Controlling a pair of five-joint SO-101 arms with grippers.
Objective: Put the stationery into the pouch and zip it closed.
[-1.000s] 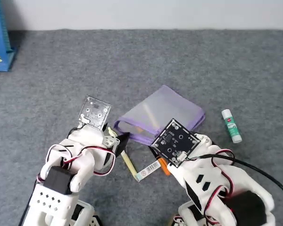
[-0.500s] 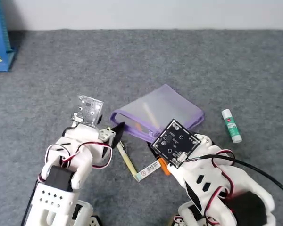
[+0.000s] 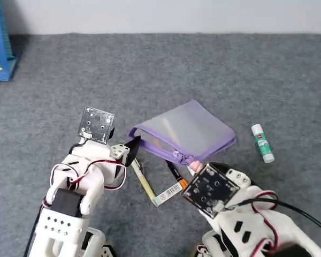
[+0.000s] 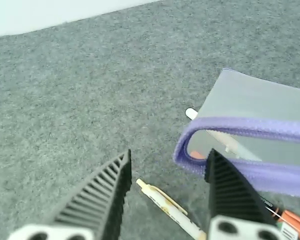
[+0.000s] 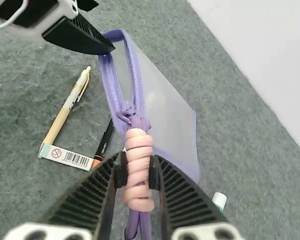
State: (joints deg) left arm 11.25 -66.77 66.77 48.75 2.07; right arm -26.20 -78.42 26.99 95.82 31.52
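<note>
Pulled back toward its base, right hand (image 5: pixel 136 162) has dragged the pouch (image 3: pixel 190 128) round with it. It's clamped on the pink pull (image 5: pixel 138 145). Pouch lies mid-worktop (image 3: pixel 203 69), zip edge running from the pull to the open corner by left hand (image 4: pixel 168 157), which is spread apart. Pen (image 3: pixel 144 182) lies along that edge, nearer left hand, likely its pick. Glue stick (image 3: pixel 262 143) sits well apart, on the right.

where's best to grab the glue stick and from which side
Probably mid-barrel on the glue stick, from straight above, closing across its width. It lies flat on the mat, apart from the pouch, both long sides free.
</note>
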